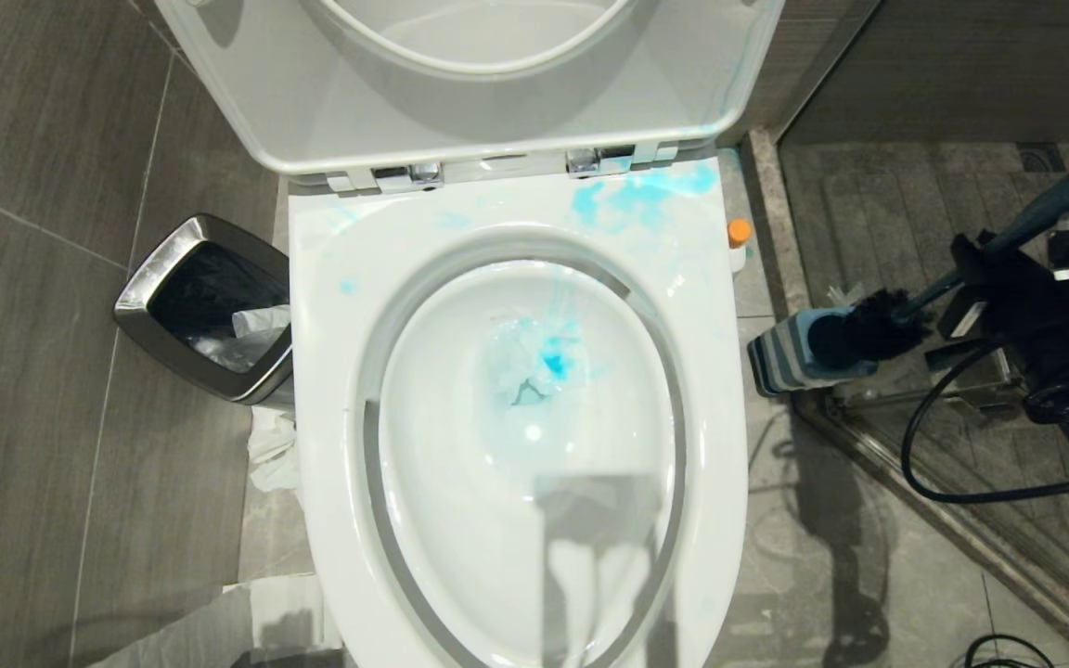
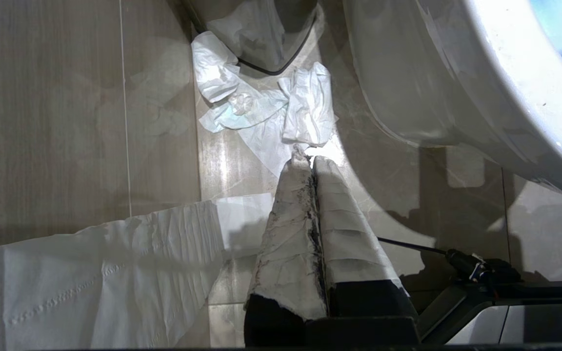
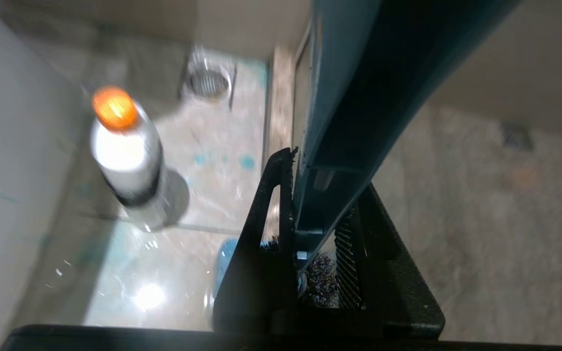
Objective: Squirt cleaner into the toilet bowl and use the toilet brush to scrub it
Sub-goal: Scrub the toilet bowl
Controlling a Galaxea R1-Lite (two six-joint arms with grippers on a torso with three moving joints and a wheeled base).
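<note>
Right gripper (image 3: 315, 204): at the right edge of the head view, fingers closed on the slate-blue handle of the toilet brush (image 1: 878, 325); in the right wrist view the handle runs between the two black fingers (image 3: 261, 214).
Toilet brush: its black bristle head sits at the mouth of the grey-blue holder (image 1: 799, 353) on the floor, right of centre in the head view.
Left gripper (image 2: 310, 161): low beside the bowl, its tape-wrapped fingers pressed together with nothing between them, above crumpled tissue (image 2: 261, 112) on the floor.
Toilet bowl (image 1: 516, 408): centre of the head view, seat and lid raised, blue smears on the rim's upper right and blue liquid in the water.
Cleaner (image 1: 739, 237): upright on the floor just right of the bowl's rear, orange cap on.
Waste bin (image 1: 205, 306): left of the bowl.
</note>
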